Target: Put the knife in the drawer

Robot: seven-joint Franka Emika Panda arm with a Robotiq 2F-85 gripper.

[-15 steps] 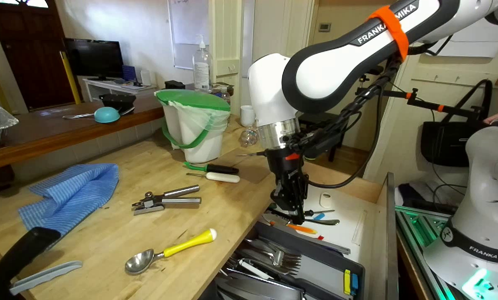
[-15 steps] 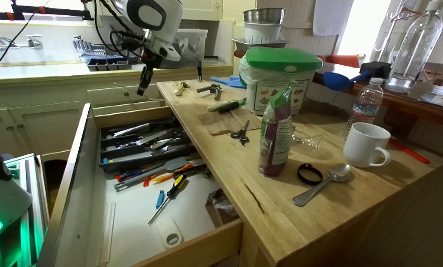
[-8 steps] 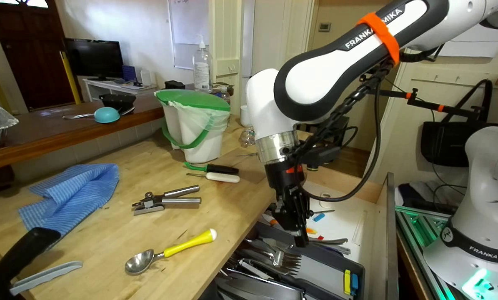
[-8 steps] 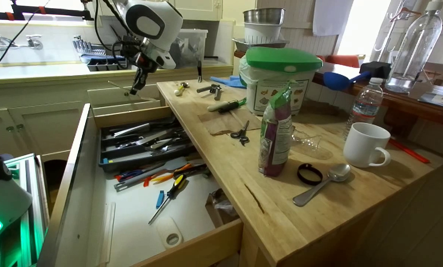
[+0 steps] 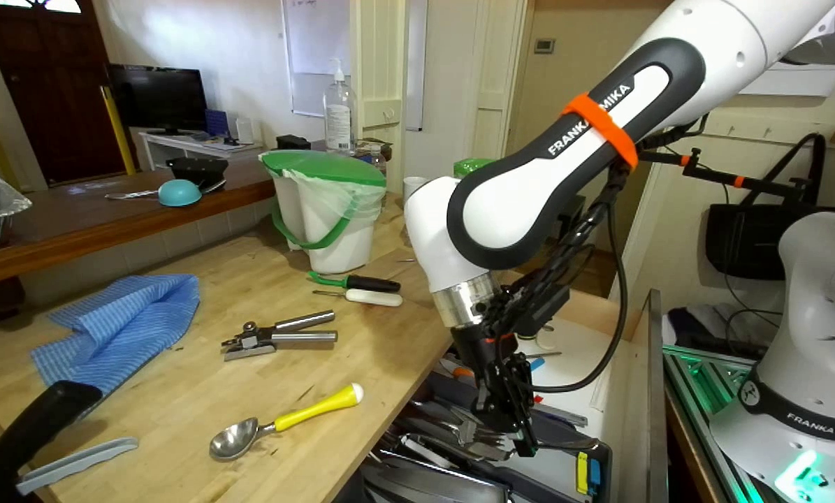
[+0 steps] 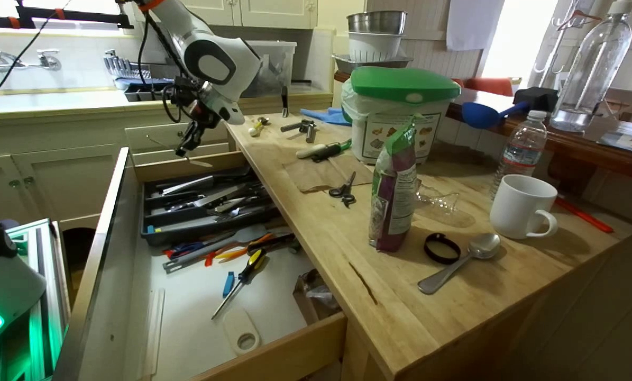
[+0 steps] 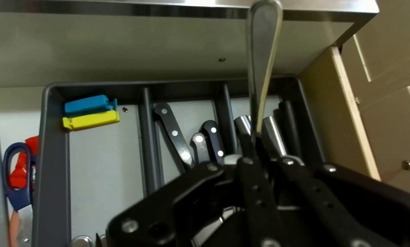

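My gripper [image 5: 525,447] is shut on a metal knife [image 5: 572,444] and holds it up over the open drawer [image 5: 657,391]. In the wrist view the knife [image 7: 265,37] sticks out from between the fingertips [image 7: 256,145]; one flat rounded end shows and the rest is hidden behind the fingers. In an exterior view the gripper [image 6: 182,152] hangs above the drawer's far end, and the knife [image 6: 201,163] shows as a thin strip. Inside the drawer lies a dark grey divided cutlery tray [image 7: 53,192] below the gripper, holding black-handled knives [image 7: 174,133] and other cutlery.
The wooden counter's edge [image 6: 316,233] runs beside the drawer. An ice-cream scoop [image 5: 319,409] and a can opener [image 5: 284,337] lie on the counter. A screwdriver [image 6: 247,275] and scissors [image 7: 18,178] lie in the drawer beside the tray. Yellow and blue clips [image 7: 91,120] sit in one compartment.
My gripper has moved down and across over the tray, carrying the knife. In an exterior view it shifts down and right, in an exterior view down and left. The drawer has not moved.
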